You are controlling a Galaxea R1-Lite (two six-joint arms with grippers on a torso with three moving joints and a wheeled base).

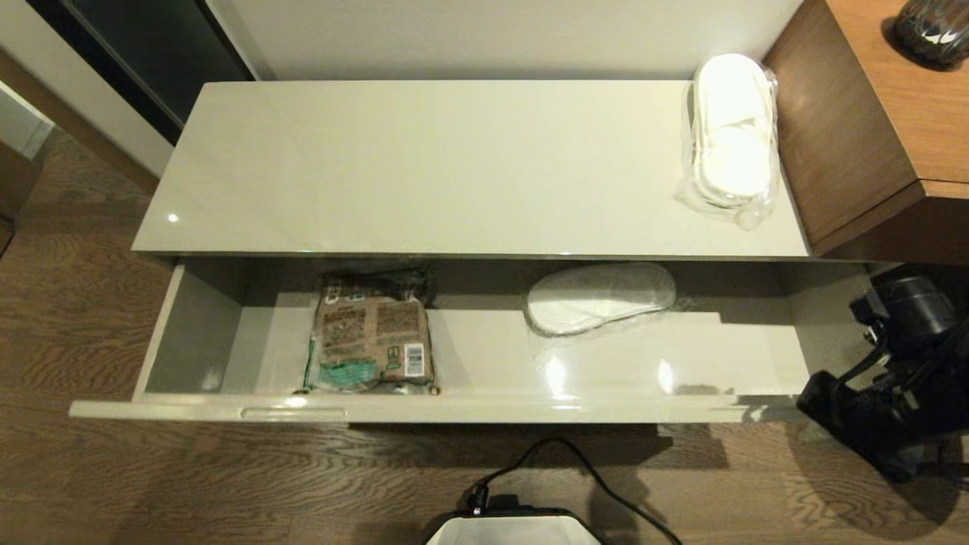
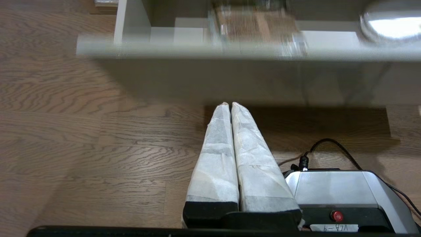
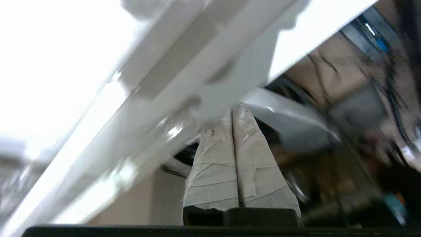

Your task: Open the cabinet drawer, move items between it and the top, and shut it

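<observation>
Drawer [image 1: 484,356]: pulled fully out from under the cabinet top, front rim toward the robot; one handle slot [image 1: 294,413] shows along the left part of the rim.
Cabinet top [image 1: 424,166]: glossy cream slab, mostly bare, next to the brown desk [image 1: 901,98] on the right.
Pouch [image 1: 371,341]: brown-and-green printed pack lying flat inside the drawer, left of centre, its near edge close to the front rim.
Slippers, pair one [image 1: 733,136]: white, in clear wrap, on the cabinet top at its far right end, just beside the desk.
Slippers, pair two [image 1: 598,297]: white, in clear wrap, inside the drawer toward the back, right of centre, partly under the overhang of the top.
Tissue pack: not visible in any view.
Right claw [image 3: 232,108]: fingers pressed together, nothing between them; the arm shows in the head view low at the drawer's right end, outside it.
Left claw [image 2: 229,104]: closed and empty, parked low in front of the drawer, over the floor [image 2: 82,138].
Step in hand: opening looks done; closing the drawer is the likely stage.
Next move calls for: the right claw to open, clear the drawer's rim and descend on an item, probably the nearer slippers, taking care with slippery wrap.
</observation>
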